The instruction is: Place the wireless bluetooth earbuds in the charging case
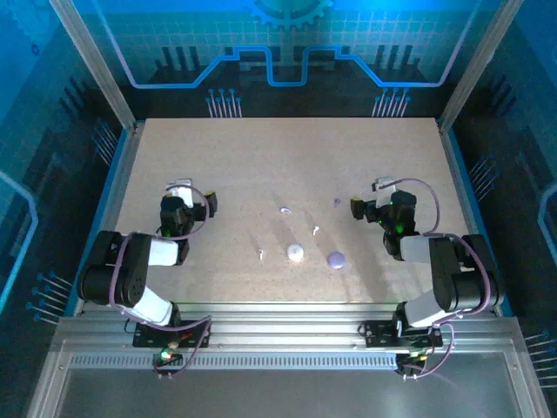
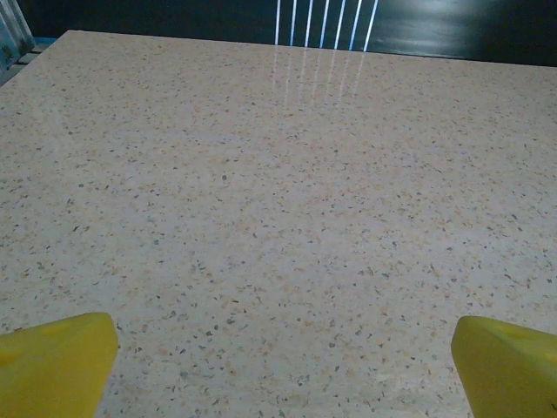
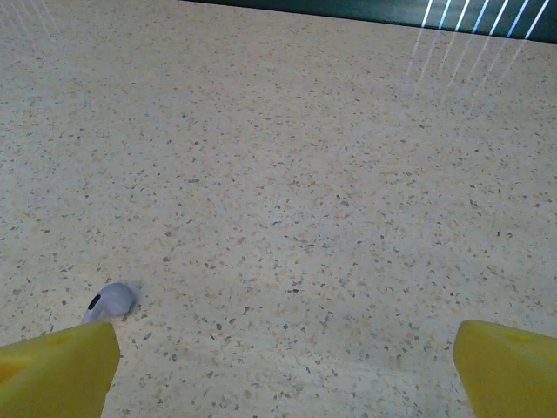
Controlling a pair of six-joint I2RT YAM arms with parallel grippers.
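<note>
- Both sets of jaws stand wide and empty: left gripper [image 2: 280,366], right gripper [image 3: 283,370].
- Purple earbud [image 3: 111,301] lies at our right gripper's eight o'clock; we should swing there, centre it, then close gently.

Top view looks down on the whole table [image 1: 261,157] — wrist views skim it close, facing its far edge.

This was a robotics lab cell: a speckled beige surface [image 1: 287,165] boxed in by metal frame posts [image 1: 94,63] and blue-lit wall panels [image 1: 365,35] printed with circuit lines and a gear [image 1: 291,10]. A left arm [image 1: 130,274] and a right arm [image 1: 452,279] stood bolted to a slotted metal rail [image 1: 287,335].
</note>
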